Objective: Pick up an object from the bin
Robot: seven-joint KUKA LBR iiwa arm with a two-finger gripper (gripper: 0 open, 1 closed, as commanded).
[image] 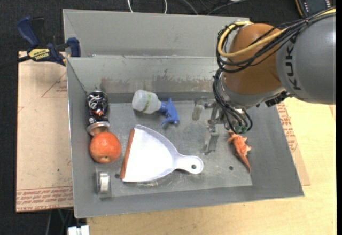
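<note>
Camera view.

**Status of task:** pick not yet made. Nothing lifted; every item lying on the floor of the grey bin. Left to do, by judgement: settle on one item, close on it, raise it clear of the walls.

**Tool**: right of centre of the frame, low over bare bin floor. Metal fingers parted narrowly, bare floor between them, holding nothing.

**Nearest items:**
- small ragged orange toy, carrot-like in shape, just right of the tool and apart from it.
- white dustpan with an orange edge, lower centre of the frame, round handle end pointing toward the tool and stopping just below and left of it.
- Neither enclosed by the fingers, so no target to be named with certainty.

**Other items, well apart from the tool:**
- white spray bottle with a blue trigger head, upper centre of the bin.
- dark patterned can, left side.
- orange fruit, just below the can.
- small silvery roll, lower left corner.

**Pose of arm:** entering from the right of the frame. Grey link across the upper right. Orange wrist cover with looped cables above the bin's right half. Tool pointing steeply down from it toward the floor.
</note>
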